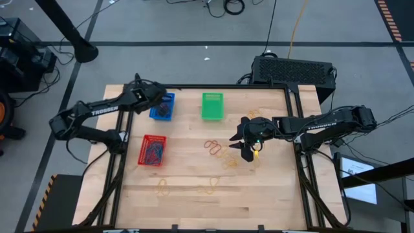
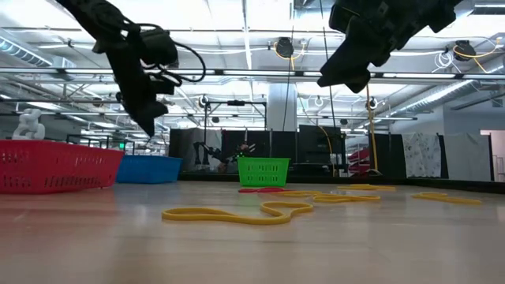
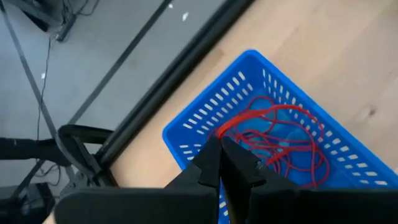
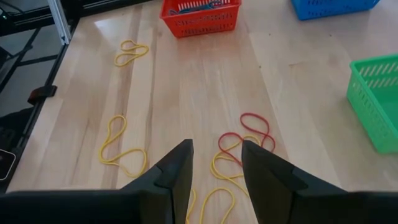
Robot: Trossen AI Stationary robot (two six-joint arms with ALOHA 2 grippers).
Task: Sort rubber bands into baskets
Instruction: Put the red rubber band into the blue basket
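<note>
My left gripper (image 1: 163,103) is shut above the blue basket (image 1: 169,98), which holds a tangle of red rubber bands (image 3: 280,140). My right gripper (image 1: 238,142) is open and empty, up off the table over loose bands. Between its fingers in the right wrist view (image 4: 214,158) lie a red band (image 4: 249,134) and yellow bands (image 4: 227,168). The green basket (image 1: 212,105) stands at the far middle. The red basket (image 1: 152,150) stands near the left edge with blue bands in it. More yellow bands (image 1: 163,188) lie toward the near edge. My left gripper's shut fingertips (image 3: 219,149) point down over the blue basket's corner. One red loop (image 3: 233,123) runs up to the tips in the left wrist view. I cannot tell whether the fingers hold it or only stand above it.
A black box with a grille (image 1: 292,70) stands beyond the table's far right corner. Black frame rails (image 1: 299,162) run along the table's sides. Bare wood (image 1: 187,207) lies toward the near edge.
</note>
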